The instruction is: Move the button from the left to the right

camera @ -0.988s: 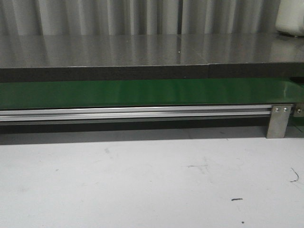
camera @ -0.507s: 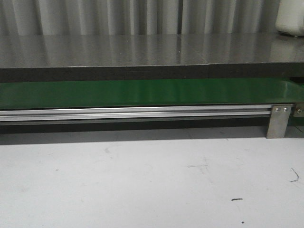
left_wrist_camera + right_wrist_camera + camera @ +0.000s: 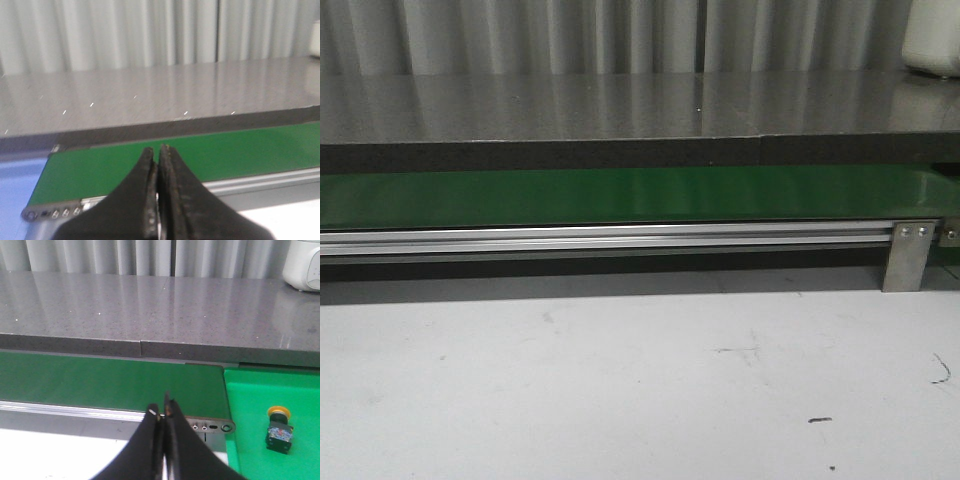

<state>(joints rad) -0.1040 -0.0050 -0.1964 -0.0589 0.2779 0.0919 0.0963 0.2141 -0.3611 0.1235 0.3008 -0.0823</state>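
Note:
The button (image 3: pixel 278 429), with an orange-yellow cap on a black body, lies on a bright green surface (image 3: pixel 270 390) past the right end of the dark green belt (image 3: pixel 110 382); it shows only in the right wrist view. My right gripper (image 3: pixel 161 410) is shut and empty, short of the belt's rail and well to the side of the button. My left gripper (image 3: pixel 156 150) is shut and empty, in front of the belt (image 3: pixel 200 152) near its left end. Neither gripper shows in the front view, where the belt (image 3: pixel 620 195) carries nothing.
An aluminium rail (image 3: pixel 600 238) with a bracket (image 3: pixel 908 255) runs along the belt's near side. A grey stone counter (image 3: pixel 620 105) lies behind the belt, with a white appliance (image 3: pixel 932 35) at its far right. White tabletop (image 3: pixel 620 380) lies in front.

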